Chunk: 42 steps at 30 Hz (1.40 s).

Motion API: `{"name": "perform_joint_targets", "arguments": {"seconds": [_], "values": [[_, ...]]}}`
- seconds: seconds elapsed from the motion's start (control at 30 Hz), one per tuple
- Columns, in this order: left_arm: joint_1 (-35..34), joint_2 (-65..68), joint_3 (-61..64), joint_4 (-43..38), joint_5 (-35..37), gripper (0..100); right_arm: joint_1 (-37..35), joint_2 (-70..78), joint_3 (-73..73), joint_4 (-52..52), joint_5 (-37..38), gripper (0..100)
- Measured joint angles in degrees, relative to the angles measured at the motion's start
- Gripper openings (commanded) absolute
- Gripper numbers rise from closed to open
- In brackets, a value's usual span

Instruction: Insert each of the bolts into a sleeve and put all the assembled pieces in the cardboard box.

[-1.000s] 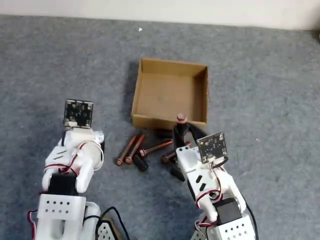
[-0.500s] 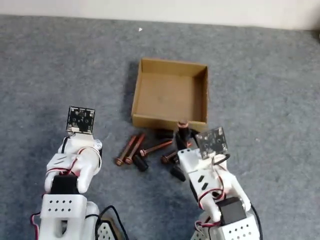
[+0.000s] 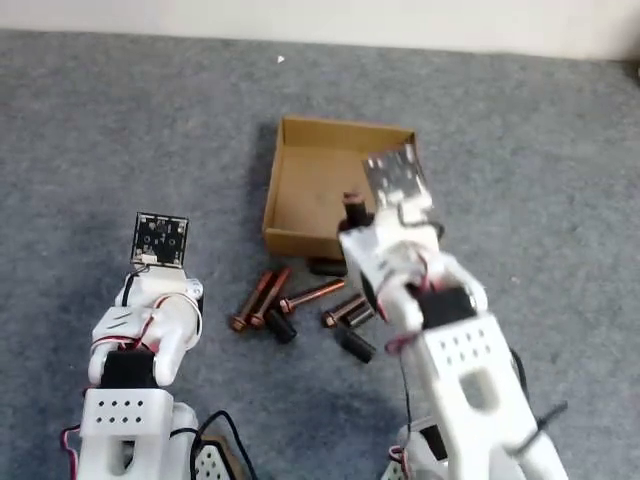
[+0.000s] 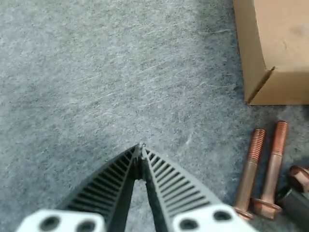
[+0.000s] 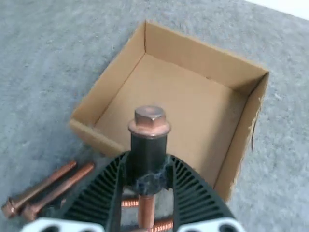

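R jaws clamped on sleeved bolt (image 5: 147, 145), upright w/ head up, hanging over near edge of cardboard box (image 5: 207, 55), interior just beyond; L jaws closed, empty, beside loose bolts (image 4: 264, 169).

Fuzzy, matt grey felt covers the worktop (image 3: 120, 130). The cardboard box (image 3: 315, 190) is plain brown card, the bolts (image 3: 252, 299) softly shining coppery metal, the sleeve (image 5: 148, 154) smooth black.

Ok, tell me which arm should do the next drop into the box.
Right. The right tool is shut on a sleeved bolt above the near side of the cardboard box; the left tool is shut, empty, over carpet beside loose bolts.
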Motion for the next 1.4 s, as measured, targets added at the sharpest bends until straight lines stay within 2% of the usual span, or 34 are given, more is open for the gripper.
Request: {"name": "perform_joint_targets", "arguments": {"seconds": [0.57, 0.87, 0.93, 1.07, 1.2, 1.4], "values": [[0.0, 0.0, 0.0, 0.0, 0.0, 1, 2.5, 46.2, -33.5, -0.1, 0.0, 0.5], [0.0, 0.0, 0.0, 0.0, 0.0, 1, 3.3, 60.1, -42.0, -0.1, 0.0, 1.5], [0.0, 0.0, 0.0, 0.0, 0.0, 1, 3.4, 60.6, -42.7, 0.1, 0.0, 6.0], [0.0, 0.0, 0.0, 0.0, 0.0, 1, 3.3, 60.6, -44.5, 4.7, 0.0, 15.6], [0.0, 0.0, 0.0, 0.0, 0.0, 1, 3.4, 60.4, -50.2, 12.5, 0.0, 15.6], [-0.5, 0.0, 0.0, 0.0, 0.0, 1, 3.4, 60.5, -65.1, 31.9, 0.0, 15.6]]}}
